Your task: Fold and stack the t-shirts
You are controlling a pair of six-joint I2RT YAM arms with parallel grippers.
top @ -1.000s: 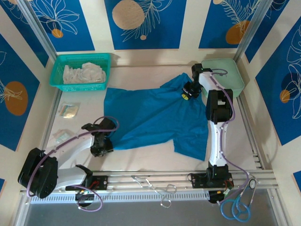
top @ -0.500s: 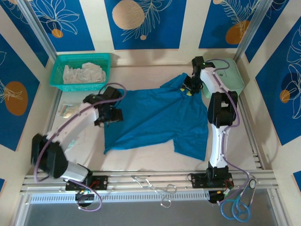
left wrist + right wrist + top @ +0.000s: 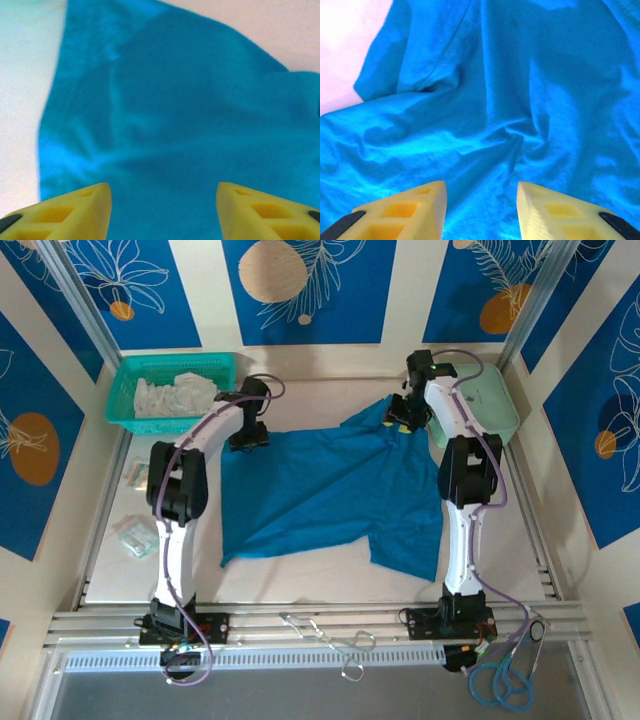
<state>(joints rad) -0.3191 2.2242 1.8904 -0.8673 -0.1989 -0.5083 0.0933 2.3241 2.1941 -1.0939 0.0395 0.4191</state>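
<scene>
The t-shirt (image 3: pixel 330 490) lies spread over the middle of the pale counter (image 3: pixel 300 565), a deep teal-blue sheet of thin, soft cloth with no print. It is not flat all over: a long diagonal crease runs across the body from the near left corner up toward the far right, and one sleeve sticks out at the far side, rumpled. The near right part hangs in a squarish flap toward the front of the counter.

At the shirt's far left corner hovers the left end effector (image 3: pixel 248 435), its yellow wedge-shaped fingers (image 3: pixel 75 212) spread apart, with nothing but smooth fabric and a straight hem edge below them. It is released, grasping nothing.

The right end effector (image 3: pixel 400 418) sits over the far right sleeve, where the cloth bunches into soft folds and shallow ridges. Its yellow fingers (image 3: pixel 407 210) also stand apart above the fabric, released, with no cloth pinched between them.

Beyond the left corner stands a teal plastic mesh basket (image 3: pixel 165 424) heaped with crumpled white cloth. A pale green bin (image 3: pixel 495 405) stands at the far right, just beside the right arm. Small clear packets (image 3: pixel 135 535) lie at the left edge of the counter, and metal scissors (image 3: pixel 335 635) rest on the front rail.
</scene>
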